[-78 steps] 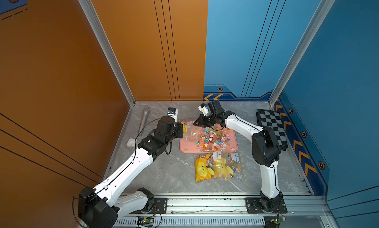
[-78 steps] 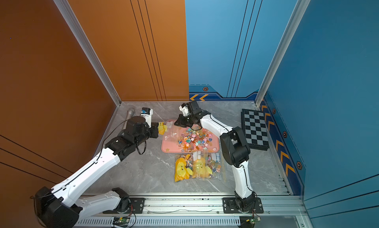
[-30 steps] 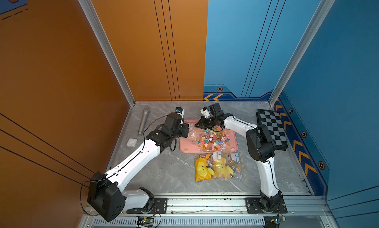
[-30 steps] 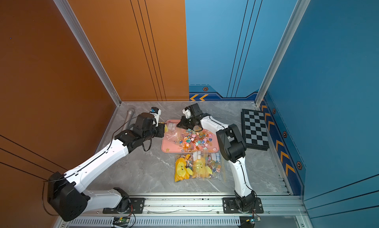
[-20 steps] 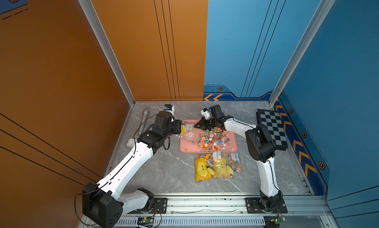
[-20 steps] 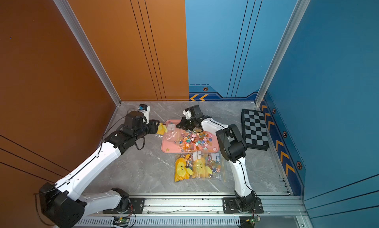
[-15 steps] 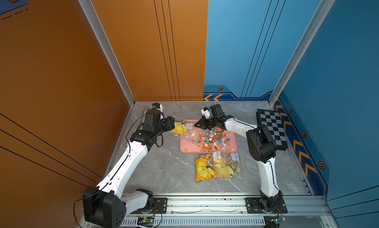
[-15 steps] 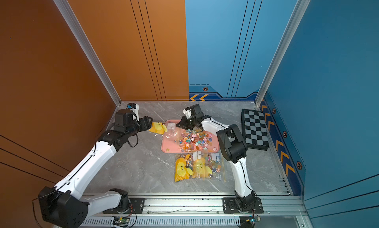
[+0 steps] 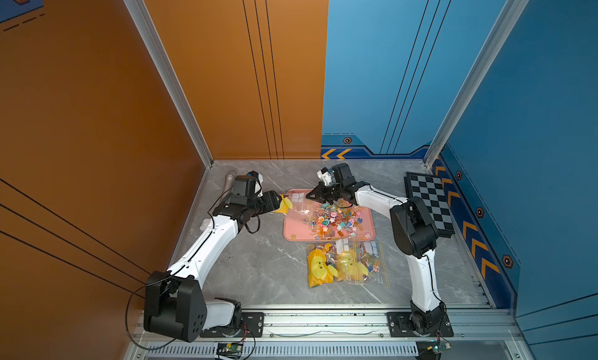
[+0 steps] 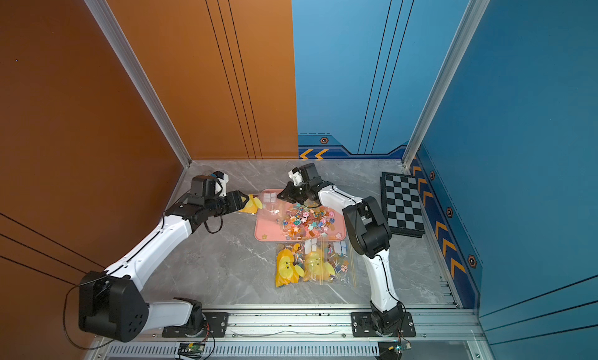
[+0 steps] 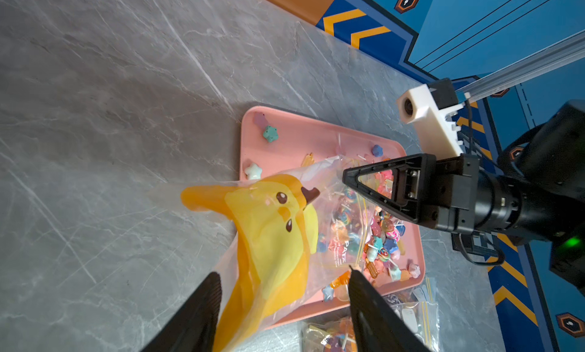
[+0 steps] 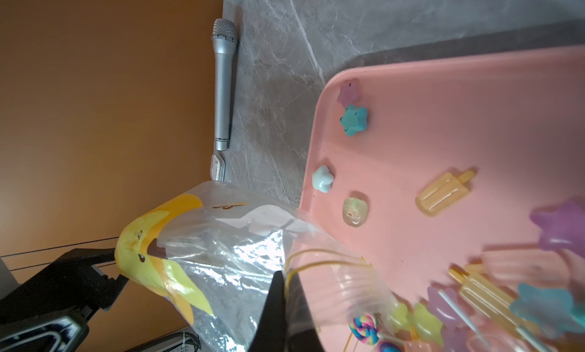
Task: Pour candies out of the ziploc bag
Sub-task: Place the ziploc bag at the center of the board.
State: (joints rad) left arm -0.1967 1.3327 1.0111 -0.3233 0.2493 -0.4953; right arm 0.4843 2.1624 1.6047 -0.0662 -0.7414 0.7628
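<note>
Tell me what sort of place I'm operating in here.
Probably a purpose-built robot test booth: orange and blue panel walls, a metal rail carrying both arm bases, and a marble-look tabletop with props like a chessboard.

My left arm (image 9: 213, 238) reaches forward, low, and my left gripper (image 11: 283, 274) has its jaws apart. My right arm (image 9: 375, 196) bends inward, my right gripper (image 12: 282, 277) squeezed tight.

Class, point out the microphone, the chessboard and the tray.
microphone (image 12: 224, 81): right wrist view, silver handle.
chessboard (image 9: 428, 188): in a top view, its chequered face.
tray (image 9: 295, 227): in a top view, bare pink floor.
</note>
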